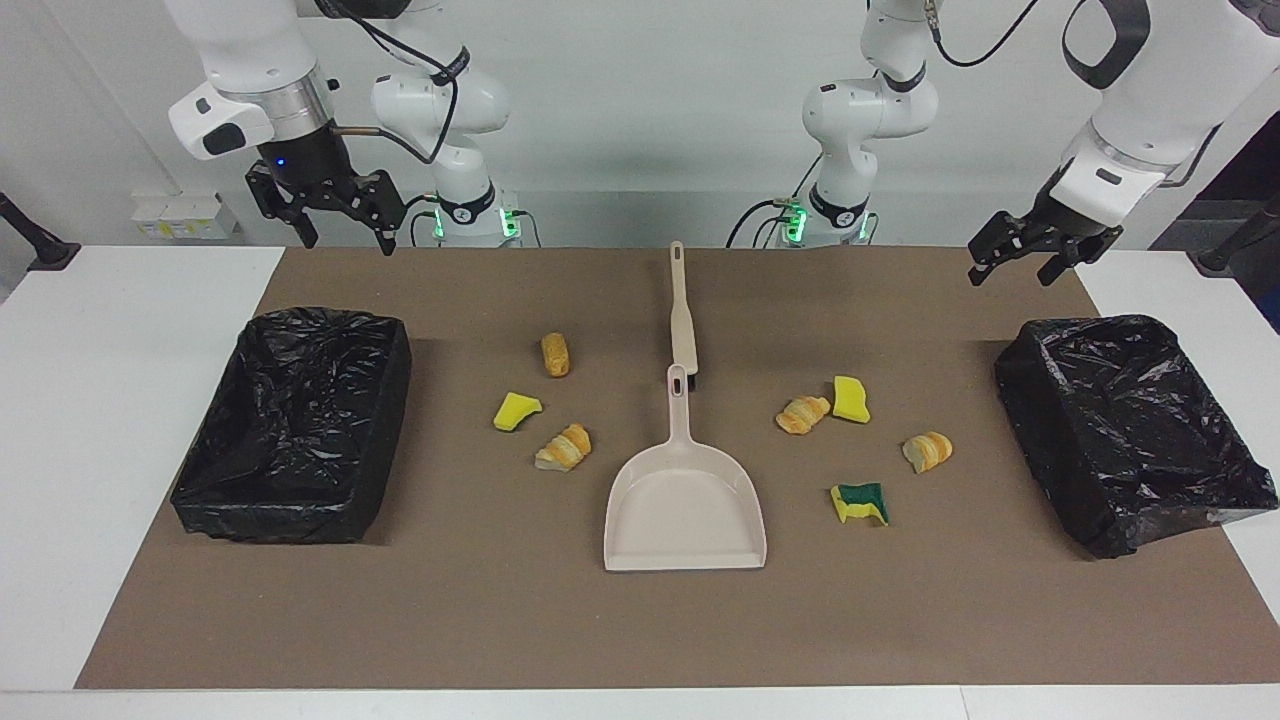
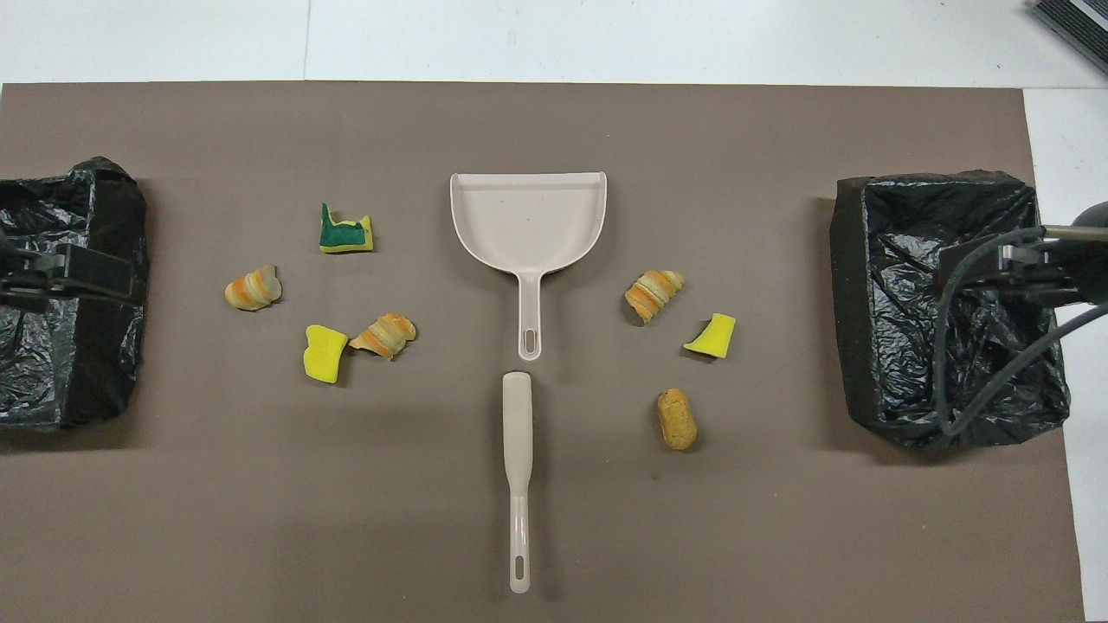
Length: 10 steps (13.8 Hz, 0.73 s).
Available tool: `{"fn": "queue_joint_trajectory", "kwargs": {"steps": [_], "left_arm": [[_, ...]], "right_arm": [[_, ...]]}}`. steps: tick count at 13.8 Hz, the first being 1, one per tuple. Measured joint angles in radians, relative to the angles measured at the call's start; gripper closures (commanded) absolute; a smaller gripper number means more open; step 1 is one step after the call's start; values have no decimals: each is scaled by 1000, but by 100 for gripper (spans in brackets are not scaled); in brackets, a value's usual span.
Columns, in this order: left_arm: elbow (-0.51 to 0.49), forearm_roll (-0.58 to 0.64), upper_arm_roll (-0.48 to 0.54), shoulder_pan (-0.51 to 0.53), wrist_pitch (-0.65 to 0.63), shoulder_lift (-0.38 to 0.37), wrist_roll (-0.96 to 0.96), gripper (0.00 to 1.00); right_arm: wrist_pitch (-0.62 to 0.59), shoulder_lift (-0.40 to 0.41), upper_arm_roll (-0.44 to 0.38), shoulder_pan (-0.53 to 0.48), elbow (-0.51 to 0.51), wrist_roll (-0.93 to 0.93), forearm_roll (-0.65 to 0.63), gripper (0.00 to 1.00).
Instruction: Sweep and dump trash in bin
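The trash lies on the brown mat in two groups. A bread roll [image 1: 555, 354], a yellow sponge chunk [image 1: 517, 410] and a croissant piece [image 1: 563, 447] lie toward the right arm's end. Two croissant pieces [image 1: 803, 414] [image 1: 927, 451], a yellow sponge [image 1: 851, 398] and a green-faced sponge [image 1: 861, 502] lie toward the left arm's end. One black-lined bin [image 1: 300, 420] stands at the right arm's end, another bin [image 1: 1130, 430] at the left arm's. My right gripper [image 1: 348, 240] hangs open and empty, high over its bin. My left gripper [image 1: 1012, 270] hangs open and empty over the other bin's edge.
A beige dustpan [image 1: 685, 500] lies mid-mat with its handle toward the robots. A beige brush [image 1: 682, 315] lies in line with it, nearer the robots. The brown mat [image 1: 480, 620] covers most of the white table.
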Motion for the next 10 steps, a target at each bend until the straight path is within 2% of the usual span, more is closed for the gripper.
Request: {"fn": "queue_joint_trajectory", "kwargs": {"steps": [3,6,10], "left_arm": [[-133,-17,-11,-118,82,-43,-14,0],[-274,-18,-19,-275,175,-93,-164,0],[-425,-18,-21,-431,317,-110,-296,0]], "right_arm": [[-4,0,-5,0,0,0,0,0],[-4,0,-19,-1,0,0,0,0],[-4,1,-19,1,0,0,0,0]]}}
